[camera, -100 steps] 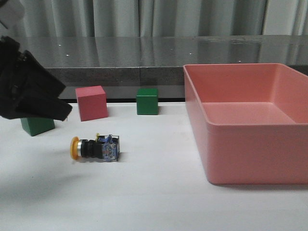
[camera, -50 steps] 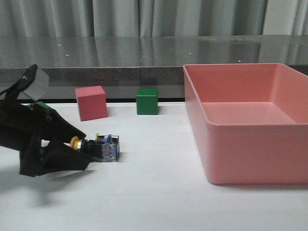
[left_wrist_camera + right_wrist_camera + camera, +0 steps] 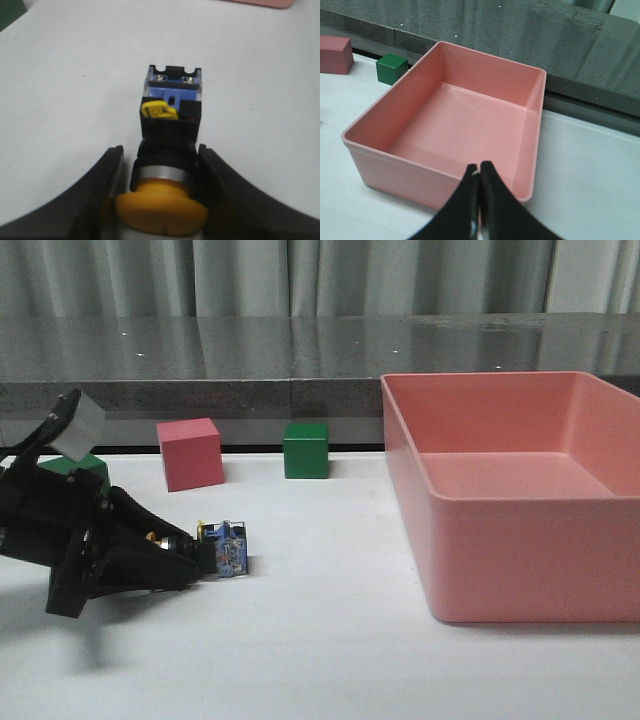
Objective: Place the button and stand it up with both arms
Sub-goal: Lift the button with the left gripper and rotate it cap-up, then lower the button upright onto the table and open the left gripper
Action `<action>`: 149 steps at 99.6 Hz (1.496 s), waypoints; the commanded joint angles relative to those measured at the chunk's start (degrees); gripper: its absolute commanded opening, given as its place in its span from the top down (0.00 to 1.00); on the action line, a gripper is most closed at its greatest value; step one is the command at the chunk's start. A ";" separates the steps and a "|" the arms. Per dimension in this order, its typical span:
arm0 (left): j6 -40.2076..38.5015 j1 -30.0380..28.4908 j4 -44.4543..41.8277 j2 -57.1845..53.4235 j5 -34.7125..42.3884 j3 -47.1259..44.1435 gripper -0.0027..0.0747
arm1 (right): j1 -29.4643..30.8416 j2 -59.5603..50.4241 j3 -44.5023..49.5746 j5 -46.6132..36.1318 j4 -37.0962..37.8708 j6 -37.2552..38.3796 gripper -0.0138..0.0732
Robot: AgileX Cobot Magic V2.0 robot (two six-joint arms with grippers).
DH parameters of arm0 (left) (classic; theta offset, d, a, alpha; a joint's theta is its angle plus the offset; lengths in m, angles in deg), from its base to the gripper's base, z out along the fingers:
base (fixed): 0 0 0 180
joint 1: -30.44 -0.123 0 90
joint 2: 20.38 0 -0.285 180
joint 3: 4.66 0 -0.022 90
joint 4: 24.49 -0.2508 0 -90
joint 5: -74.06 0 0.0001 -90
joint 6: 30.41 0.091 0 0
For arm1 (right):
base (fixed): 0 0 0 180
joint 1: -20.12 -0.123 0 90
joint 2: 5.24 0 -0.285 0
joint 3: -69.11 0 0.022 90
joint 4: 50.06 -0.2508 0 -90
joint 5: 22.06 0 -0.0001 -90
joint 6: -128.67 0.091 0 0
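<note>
One gripper is at work: the left gripper [image 3: 160,192] has its two fingers [image 3: 102,190] closed on either side of the button [image 3: 167,150], flanking the black body just behind the yellow cap. The jaws have just closed and are now clamped on the body. The button lies on its side on the desk [image 3: 330,640], cap toward the wrist and bluish base block pointing away from the fingertips. The right gripper [image 3: 479,200] hangs with its fingers pressed together and nothing between them, above the near wall of the pink bin [image 3: 450,125], well away from the button. Beyond the left gripper stand a pink cube [image 3: 189,453] and a green cube [image 3: 305,450]. By my reading the task is at an early stage: the grasp has just been made, the lift and the standing upright are left.
</note>
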 commanded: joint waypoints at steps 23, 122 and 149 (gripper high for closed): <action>-16.86 0.20 -7.36 -20.84 10.95 1.22 0.99 | 0.45 0.44 -1.51 -4.24 0.71 -0.10 0.91; -105.73 28.65 -118.61 -18.09 -7.75 35.59 0.99 | 0.45 0.44 -1.51 -4.24 0.71 -0.10 0.91; -105.73 34.25 -122.44 -10.93 -8.98 39.57 0.99 | 0.45 0.44 -1.51 -4.24 0.71 -0.10 0.91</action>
